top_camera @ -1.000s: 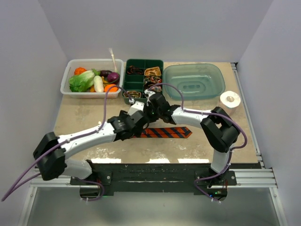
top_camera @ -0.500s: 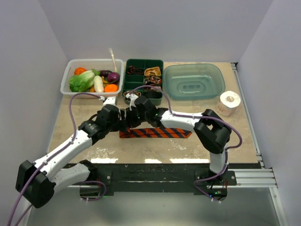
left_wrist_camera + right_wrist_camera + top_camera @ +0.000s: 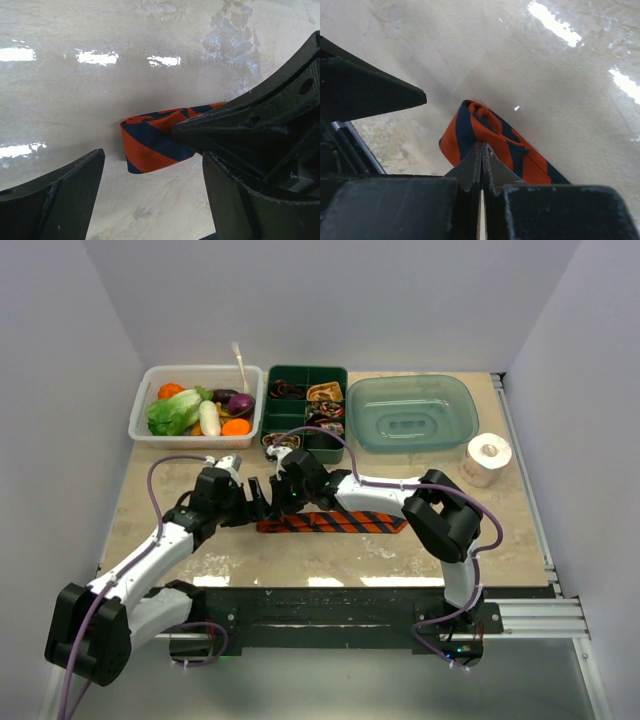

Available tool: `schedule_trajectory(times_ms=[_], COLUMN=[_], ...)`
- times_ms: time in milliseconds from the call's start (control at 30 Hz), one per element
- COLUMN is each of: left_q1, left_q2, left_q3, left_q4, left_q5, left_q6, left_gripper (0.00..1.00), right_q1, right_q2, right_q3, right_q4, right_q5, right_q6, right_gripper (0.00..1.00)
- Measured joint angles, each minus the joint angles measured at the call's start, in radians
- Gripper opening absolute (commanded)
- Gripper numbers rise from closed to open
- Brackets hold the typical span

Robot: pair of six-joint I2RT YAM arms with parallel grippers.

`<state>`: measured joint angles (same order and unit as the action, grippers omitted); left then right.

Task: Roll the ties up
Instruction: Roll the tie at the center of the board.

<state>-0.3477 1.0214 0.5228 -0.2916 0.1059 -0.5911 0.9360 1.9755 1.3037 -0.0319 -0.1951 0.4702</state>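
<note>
The orange-and-black striped tie [image 3: 340, 522] lies across the table's front middle, pointed end to the right. Its left end is curled over into a small loop [image 3: 150, 145], which also shows in the right wrist view [image 3: 485, 130]. My right gripper [image 3: 277, 502] is shut, its tips [image 3: 481, 147] pinching the curled end. It shows as the black body [image 3: 250, 125] in the left wrist view. My left gripper [image 3: 250, 504] is open and empty [image 3: 152, 200], just left of the curl, a finger to each side and apart from it. Small coiled ties [image 3: 325, 392] sit in the green tray.
The green compartment tray [image 3: 268, 400] stands at the back middle. A clear bin [image 3: 140, 412] of vegetables is to its left, a teal basin [image 3: 412, 412] to its right. A white paper roll [image 3: 489, 455] stands near the right edge.
My left arm has drawn back to the left, its gripper now just left of the tie's end. My right gripper has shifted left with the curled end.
</note>
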Motion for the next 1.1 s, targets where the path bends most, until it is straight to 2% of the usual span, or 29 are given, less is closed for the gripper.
schedule_trajectory(times_ms=[267, 667, 1100], left_q1=[0.001, 0.02, 0.021], left_q2=[0.049, 0.112, 0.155], left_q3=[-0.069, -0.171, -0.201], left_q4=[0.113, 0.3, 0.442], left_q5=[0.069, 0.146, 0.185], left_q6=[-0.019, -0.098, -0.124], left_gripper=[0.81, 0.72, 0.54], right_q1=[-0.003, -0.046, -0.046], right_q2=[-0.018, -0.089, -0.098], right_q3=[-0.041, -0.177, -0.182], right_q4=[-0.021, -0.011, 0.006], right_q5=[0.05, 0.077, 0.065], right_q6=[0.0, 0.016, 0.024], right_gripper=[0.0, 0.0, 0.0])
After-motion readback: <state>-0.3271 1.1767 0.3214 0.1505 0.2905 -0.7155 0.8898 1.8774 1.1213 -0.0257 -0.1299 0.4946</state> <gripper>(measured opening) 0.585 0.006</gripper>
